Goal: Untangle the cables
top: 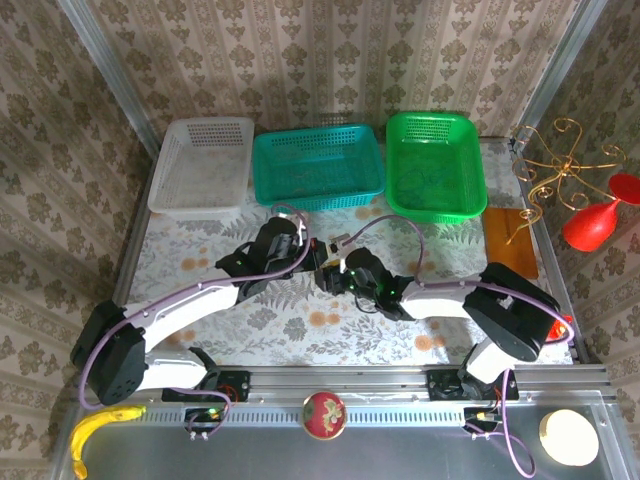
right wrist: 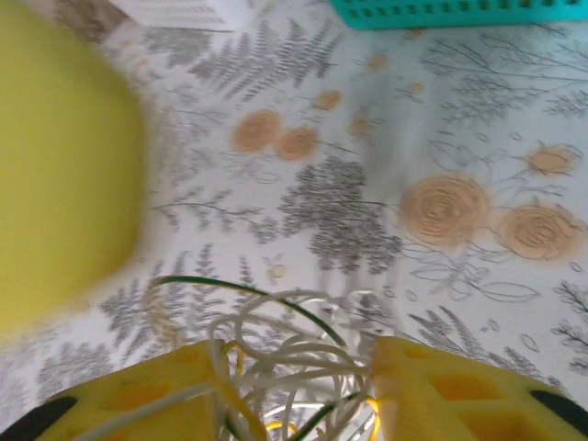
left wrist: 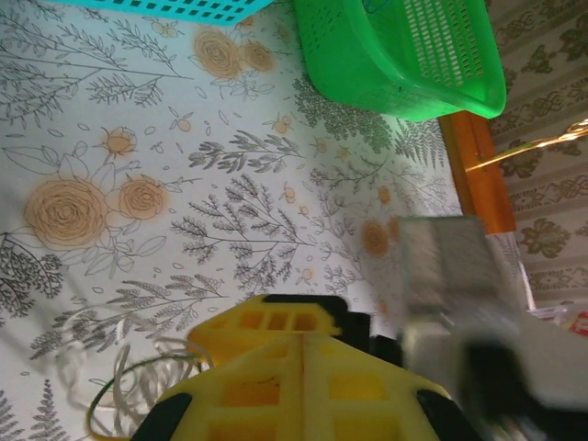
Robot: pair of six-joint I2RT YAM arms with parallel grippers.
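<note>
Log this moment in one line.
cables: knotted clump | left gripper: shut, beside clump | right gripper: jaws either side of clump, grip unclear

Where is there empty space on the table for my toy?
Bare cloth lies between the white basket and the left arm, between that arm and the right arm, and in front of the green basket. The middle is crowded: the left tool and right tool meet at the cables.
</note>
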